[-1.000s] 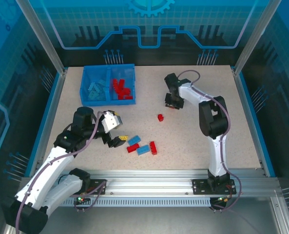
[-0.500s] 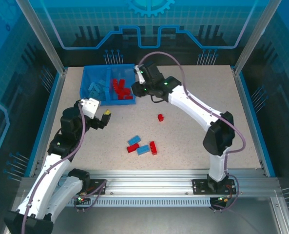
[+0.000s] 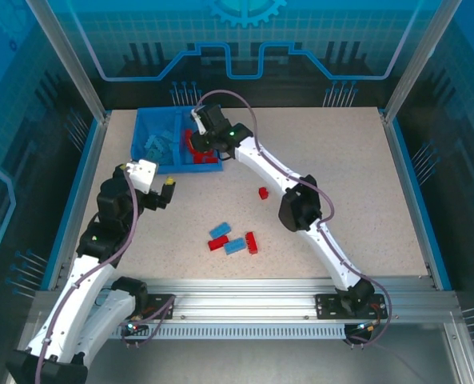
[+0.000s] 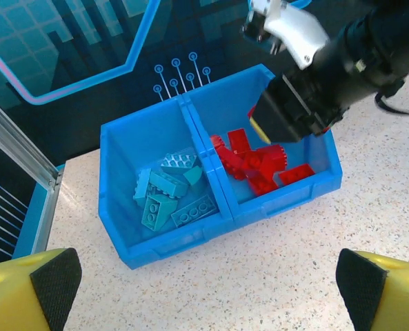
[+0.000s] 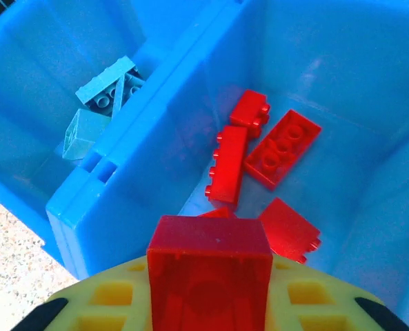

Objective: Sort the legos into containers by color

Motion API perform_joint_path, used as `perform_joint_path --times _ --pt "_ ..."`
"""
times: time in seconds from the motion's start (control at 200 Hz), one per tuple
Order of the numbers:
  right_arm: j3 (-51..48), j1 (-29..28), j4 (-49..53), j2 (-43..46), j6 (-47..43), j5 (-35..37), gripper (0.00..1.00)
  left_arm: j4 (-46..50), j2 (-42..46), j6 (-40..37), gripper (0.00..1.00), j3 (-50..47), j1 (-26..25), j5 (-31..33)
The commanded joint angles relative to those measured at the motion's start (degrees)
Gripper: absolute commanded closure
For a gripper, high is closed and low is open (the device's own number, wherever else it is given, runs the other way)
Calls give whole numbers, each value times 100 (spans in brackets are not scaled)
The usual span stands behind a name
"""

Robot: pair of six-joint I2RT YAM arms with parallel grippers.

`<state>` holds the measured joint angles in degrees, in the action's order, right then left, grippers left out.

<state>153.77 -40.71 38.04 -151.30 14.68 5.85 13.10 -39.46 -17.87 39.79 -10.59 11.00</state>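
The left tool, fingers spread and empty, has withdrawn toward the surface's left edge. The right tool, pinching a red lego, has moved over the bin's red compartment near the far-left corner, so release is probably next. Loose legos remain to sort.

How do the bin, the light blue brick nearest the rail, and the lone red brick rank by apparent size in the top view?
1. blue bin
2. light blue brick
3. lone red brick, clearly the smallest
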Motion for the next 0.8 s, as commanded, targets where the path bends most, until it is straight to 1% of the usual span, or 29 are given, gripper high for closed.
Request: perform_joint_path --times 0.0,0.06,0.185,0.28,0.38,0.485,0.565,0.655,0.72,0.79 --pt "342 -94 -210 -244 344 -388 69 -151 70 99 1 -50 31 162" --pt "350 -95 -384 -339 376 -524 67 -150 60 99 1 -54 31 150" --pt "448 -77 -572 -452 437 -734 54 -158 39 108 1 -50 35 126" --pt "509 -80 -549 -424 444 -707 48 -169 9 108 1 -50 32 139" --pt "519 -69 -466 -276 448 -691 47 -167 9 108 1 -42 31 124" --pt "515 -68 -239 36 457 -802 49 -174 1 100 1 -59 31 126" --pt "471 -63 120 452 444 -925 48 -169 -17 86 1 -65 31 109" --pt "112 -61 629 1157 343 -1070 44 -166 -71 77 1 -63 31 86" --pt "-557 -58 862 1861 231 -1138 41 -174 -137 75 1 -64 31 47" --pt "-1745 -51 831 2898 101 -1188 38 -192 -230 114 1 -50 31 -54"
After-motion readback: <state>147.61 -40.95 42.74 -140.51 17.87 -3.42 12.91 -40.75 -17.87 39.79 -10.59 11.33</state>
